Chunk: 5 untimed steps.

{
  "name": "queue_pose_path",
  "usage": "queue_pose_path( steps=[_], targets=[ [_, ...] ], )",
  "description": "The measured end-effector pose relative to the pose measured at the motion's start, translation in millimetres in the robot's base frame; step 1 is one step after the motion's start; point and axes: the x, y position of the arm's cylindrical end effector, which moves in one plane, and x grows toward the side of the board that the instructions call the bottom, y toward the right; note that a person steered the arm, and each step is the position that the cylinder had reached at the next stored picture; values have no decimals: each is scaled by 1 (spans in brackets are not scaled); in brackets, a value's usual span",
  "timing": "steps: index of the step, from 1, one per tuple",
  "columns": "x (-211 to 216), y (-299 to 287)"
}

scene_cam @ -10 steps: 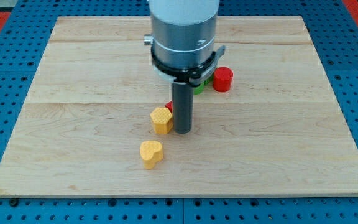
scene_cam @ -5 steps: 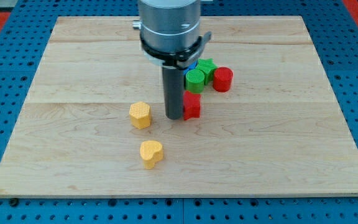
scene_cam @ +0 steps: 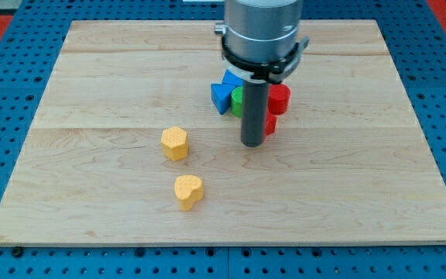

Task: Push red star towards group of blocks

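Pressing beside the red star (scene_cam: 269, 123), my tip (scene_cam: 252, 144) has shifted it mostly to the right against the grouped blocks (scene_cam: 242, 97); tool holds nothing, only pushes.

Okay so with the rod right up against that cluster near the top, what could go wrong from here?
My tip sits at the near edge of the group, with the red star only partly visible behind the rod. Risks:
1. Pushing further could scatter the group: the blue triangle block, green block and red cylinder look tightly packed.
2. The rod hides most of the star, so contact is hard to judge, and it might slip off sideways.
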Motion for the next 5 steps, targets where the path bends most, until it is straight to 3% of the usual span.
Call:
queue_pose_path(
  steps=[3,5],
  targets=[
    [1,50],
    [-24,24]
  ],
)
